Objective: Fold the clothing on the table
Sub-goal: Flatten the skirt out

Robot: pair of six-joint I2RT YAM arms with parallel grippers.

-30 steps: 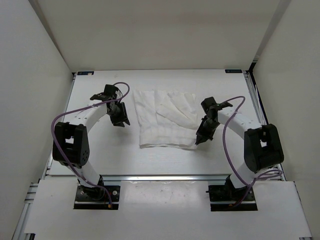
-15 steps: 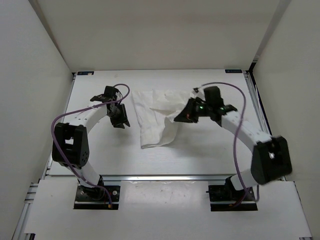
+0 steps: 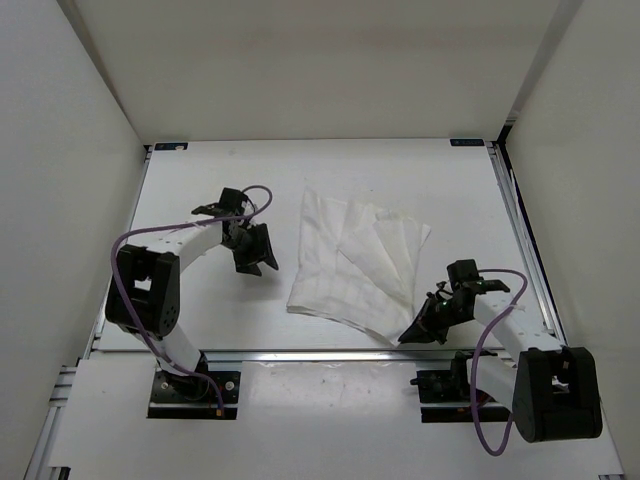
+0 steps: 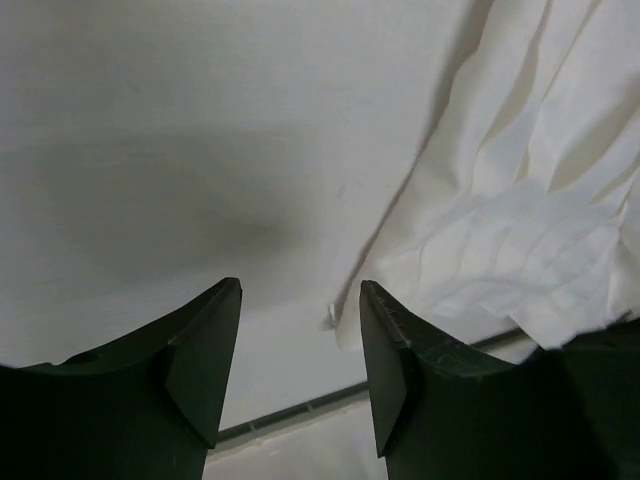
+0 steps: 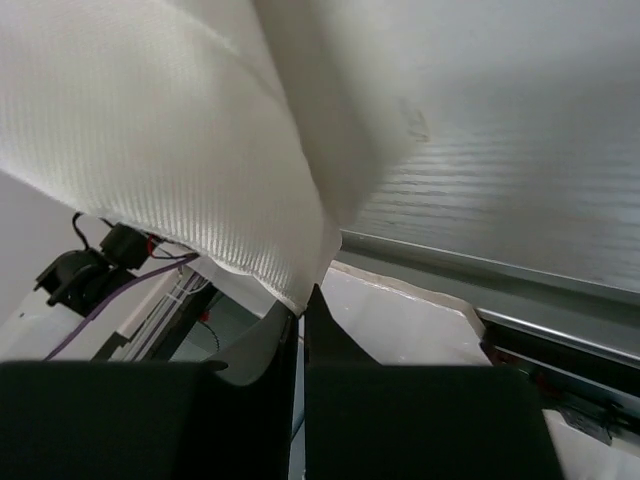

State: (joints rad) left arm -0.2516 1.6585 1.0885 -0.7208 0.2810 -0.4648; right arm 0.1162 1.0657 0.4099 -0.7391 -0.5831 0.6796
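Right gripper (image 3: pixel 414 334): clenched on the near right corner of the clothing (image 3: pixel 352 258), at the near edge of the table (image 3: pixel 200 310). The wrist view shows the fabric's edge pinched between closed fingertips (image 5: pixel 335 350). Left gripper (image 3: pixel 256 262): released, jaws apart over bare table just left of the garment, holding nothing. The clothing lies mid-table between the two arms. It is creased, with a layer doubled over on its right half and the gripped corner drawn out toward the near edge. The step appears to be carrying this corner across for a fold. Lift only enough to clear the lower layer and travel in one smooth arc. Use the open left gripper to pin the left edge against sliding.
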